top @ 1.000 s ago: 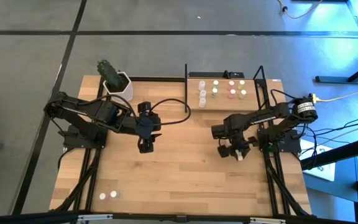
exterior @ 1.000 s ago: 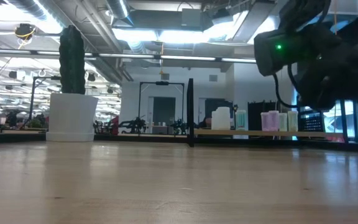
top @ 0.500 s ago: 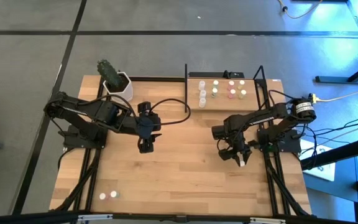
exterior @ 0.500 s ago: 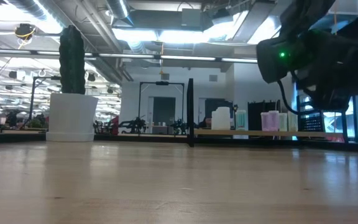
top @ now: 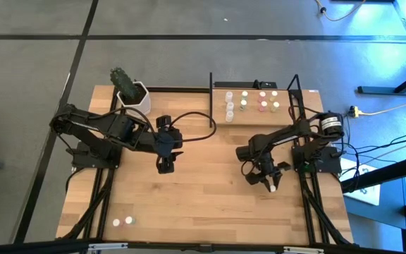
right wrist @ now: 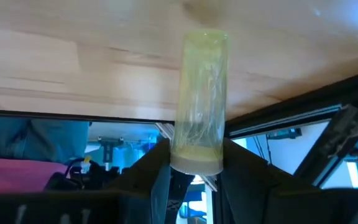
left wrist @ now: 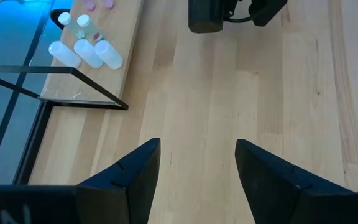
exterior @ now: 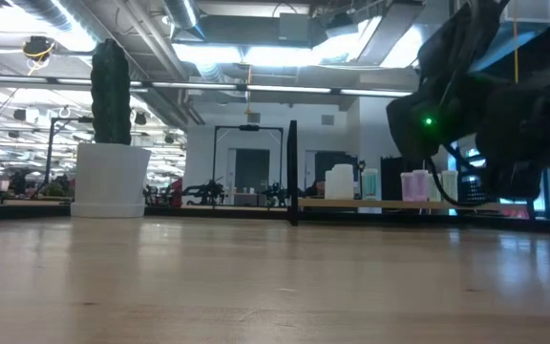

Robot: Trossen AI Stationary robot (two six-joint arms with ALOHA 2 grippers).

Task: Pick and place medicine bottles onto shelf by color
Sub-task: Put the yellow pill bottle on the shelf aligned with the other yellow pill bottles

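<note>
At the bench's [top: 210,204] near left corner we see two white-capped bottles [top: 122,221] not yet collected. Further right, the left gripper [top: 164,166] hovers over bare bench, its fingers [left wrist: 132,177] spread wide and empty. Behind it, at the far edge, the shelf [top: 287,120] carries the sorted bottles [top: 252,103] in rows. On the right, the right gripper [top: 270,180] hangs over the bench near its right edge, its fingers [right wrist: 157,171] partly closed on a yellowish bottle [right wrist: 199,102], pinched at one end only. We judge the main risk to be a slip or swing of this bottle during the carry, because most of its length stands clear of the fingers. A second risk is knocking the bottles already placed, since they stand close together. Compared with a second ago, the right gripper has shifted toward the bench's near side and turned, while the left arm has stayed put.
</note>
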